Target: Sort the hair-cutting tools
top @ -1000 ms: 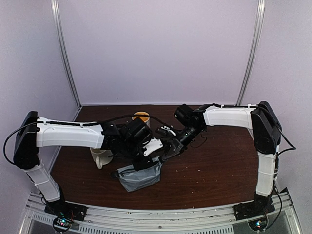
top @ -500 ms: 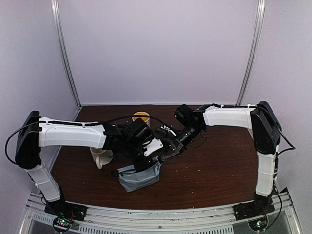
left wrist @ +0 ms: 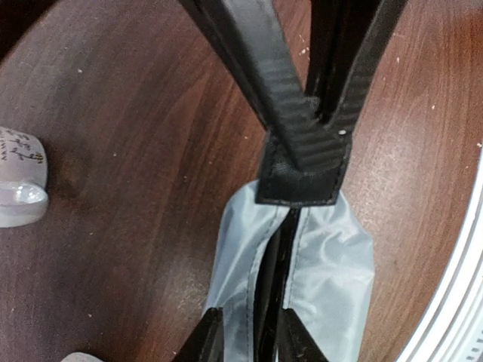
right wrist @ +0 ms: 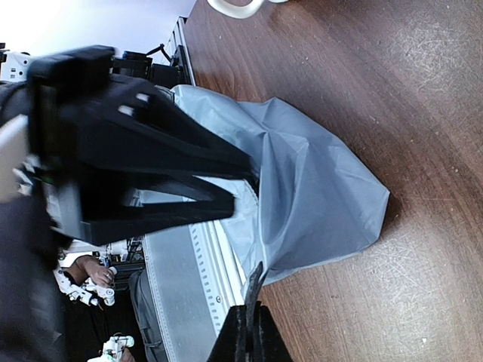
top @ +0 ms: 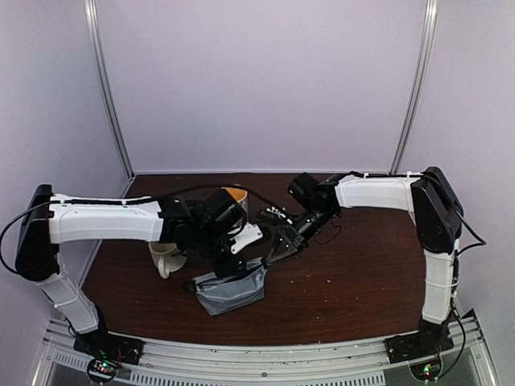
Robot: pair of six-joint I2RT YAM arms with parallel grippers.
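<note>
The grey fabric pouch (top: 229,293) lies at the table's front middle, held by my right gripper only. My left gripper (top: 232,265) is opening at the pouch's near end; in the left wrist view its fingertips (left wrist: 207,339) are apart, either side of the dark zip line. My right gripper (top: 270,254) is shut on the black tab (left wrist: 298,185) at the pouch's other end; the right wrist view shows the tab edge-on between its closed jaws (right wrist: 251,302), beside the pouch (right wrist: 317,181). The small dark piece behind the grippers is part of my right arm. Scissors, comb and clipper are not discernible.
A cream mug (top: 165,257) stands left of the pouch, and shows in the left wrist view (left wrist: 19,185). A second mug (top: 235,193) stands at the back middle. The table's metal front rail (top: 265,354) runs just in front of the pouch.
My left arm has shifted slightly left and back, its gripper now opening. The right gripper has stayed about where it was, still shut on the tab.
</note>
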